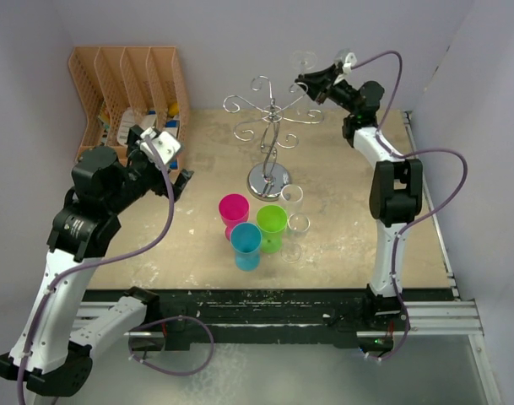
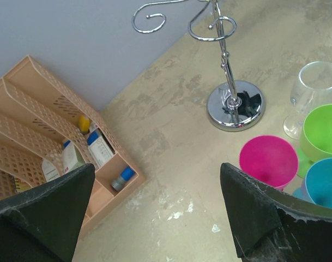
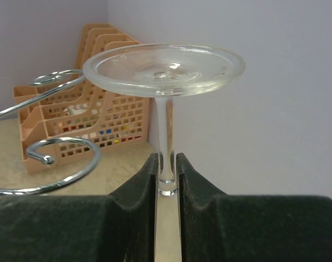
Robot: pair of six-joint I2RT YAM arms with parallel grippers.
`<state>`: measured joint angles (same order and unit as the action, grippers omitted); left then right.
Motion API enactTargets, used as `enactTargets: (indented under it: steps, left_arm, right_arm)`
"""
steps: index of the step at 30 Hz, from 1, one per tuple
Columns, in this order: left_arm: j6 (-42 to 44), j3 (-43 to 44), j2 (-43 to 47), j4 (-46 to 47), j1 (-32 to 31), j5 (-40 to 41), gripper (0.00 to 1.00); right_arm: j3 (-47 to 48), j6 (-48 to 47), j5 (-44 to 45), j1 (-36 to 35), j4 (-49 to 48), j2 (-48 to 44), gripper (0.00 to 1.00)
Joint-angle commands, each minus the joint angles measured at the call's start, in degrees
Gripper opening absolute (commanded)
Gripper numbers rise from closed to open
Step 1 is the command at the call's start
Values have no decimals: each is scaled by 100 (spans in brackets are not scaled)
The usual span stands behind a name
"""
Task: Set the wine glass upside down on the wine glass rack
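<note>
Chrome wire wine glass rack [image 1: 271,126] stands just left of the right gripper [image 1: 314,84], which holds the clear wine glass [image 1: 304,60] foot-up, not yet hung.
Left wrist: left gripper [image 2: 157,180] spread wide, empty.
Right wrist: jaws clenched on the stem, spiral arm [image 3: 62,164] beside them to the left. Hanging is left to do.

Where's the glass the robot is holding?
Top view, far side, right of the silver rack: the wine glass is foot-up, stem pinched in the right fingers.

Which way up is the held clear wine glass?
Upside down: the clear wine glass shows its foot on top, stem pinched in the right hand.
</note>
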<state>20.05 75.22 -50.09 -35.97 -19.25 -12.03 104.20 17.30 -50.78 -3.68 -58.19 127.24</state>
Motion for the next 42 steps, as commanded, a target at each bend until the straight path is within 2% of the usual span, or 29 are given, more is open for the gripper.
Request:
enactTargets:
  steps: [1, 8, 13, 24, 34, 42]
  left_arm:
    - [-98, 291, -56, 53, 43, -223, 99]
    - [-83, 230, -50, 139, 42, -187, 99]
    - [-45, 180, -8, 139, 45, -136, 100]
    - [-81, 74, 76, 164, 97, -93, 100]
    - [-89, 59, 92, 172, 100, -107, 100]
    - [-89, 0, 144, 178, 121, -100, 100]
  right_arm:
    - [229, -138, -293, -31, -281, 53, 0]
    - [-16, 45, -891, -80, -851, 14, 0]
    - [-154, 526, -1222, -108, -1675, -2, 0]
    - [16, 995, -1720, -330, -1998, 38, 0]
    - [-470, 1265, -1933, -313, -2578, -178, 0]
    - [-941, 1443, -1678, -90, -3054, -352, 0]
